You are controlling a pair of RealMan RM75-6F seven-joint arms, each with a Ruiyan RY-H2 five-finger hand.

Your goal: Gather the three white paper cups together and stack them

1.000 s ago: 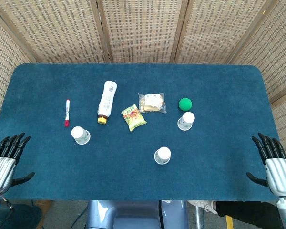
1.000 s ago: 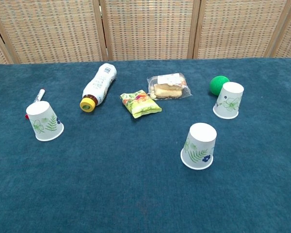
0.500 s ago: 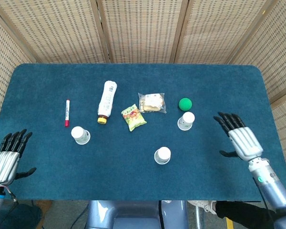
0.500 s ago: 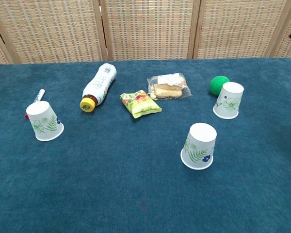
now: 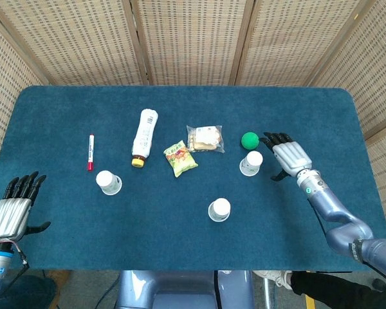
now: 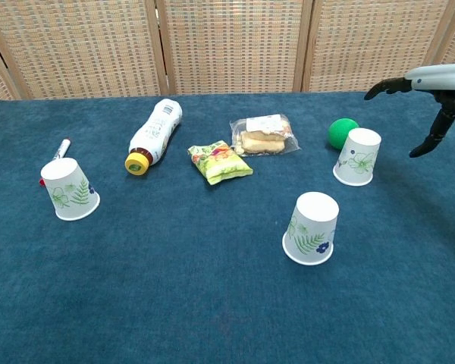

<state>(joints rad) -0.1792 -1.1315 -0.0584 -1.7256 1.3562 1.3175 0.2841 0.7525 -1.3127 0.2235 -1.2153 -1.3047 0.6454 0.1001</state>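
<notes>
Here the right hand [image 5: 288, 156] hovers with fingers spread, holding nothing, just beside 1 of the 3 white paper cups.

That right cup [image 5: 251, 163] stands upside down immediately to the left of the right hand, apart from it, and the green ball [image 5: 249, 140] lies just behind the cup, close to the fingertips [image 6: 375, 90] of this hand. The middle cup [image 5: 219, 210] is nearer to the robot and further left of the right hand, well apart from it. The left cup [image 5: 108, 182] stands far across the blue table [image 5: 321, 116], closer to the left hand [image 5: 11, 210], which hovers at the near left edge, fingers apart and empty. All 3 cups are upside down and separate. Between them lie a bottle [image 5: 144, 136], a green snack packet [image 5: 180, 158] and a clear food bag [image 5: 204, 138]; a marker [image 5: 90, 152] lies behind the left cup.
</notes>
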